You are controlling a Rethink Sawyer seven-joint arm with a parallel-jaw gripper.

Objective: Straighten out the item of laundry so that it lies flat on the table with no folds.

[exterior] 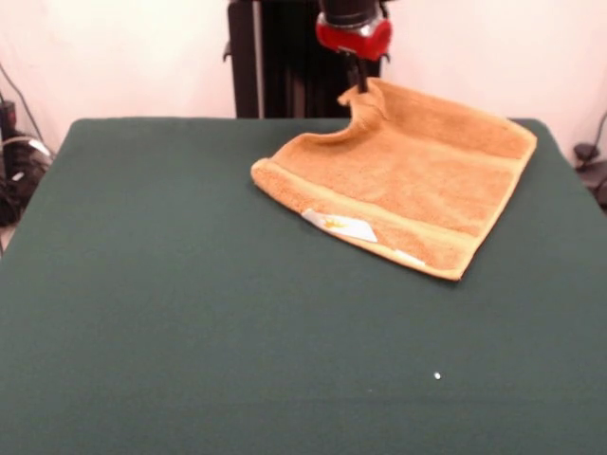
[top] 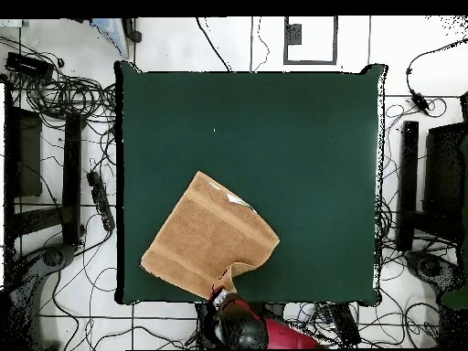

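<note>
The orange-yellow towel (exterior: pixel 408 175) lies on the far right part of the green table (exterior: pixel 190 284), turned diagonally, with its border bands and white label (exterior: pixel 340 226) facing up. My gripper (exterior: pixel 362 87) is shut on the towel's far corner and holds it lifted, so that corner rises in a curled fold. The other corners rest on the cloth. In the overhead view the towel (top: pixel 208 236) sits near the table's (top: pixel 311 137) robot-side edge, with the gripper (top: pixel 222 292) at its lifted corner.
A small white speck (exterior: pixel 437 376) lies on the cloth near the front. The robot's black pedestal (exterior: pixel 275 57) stands behind the table. Cables (top: pixel 64 91) and black equipment (top: pixel 23 155) lie on the floor around the table.
</note>
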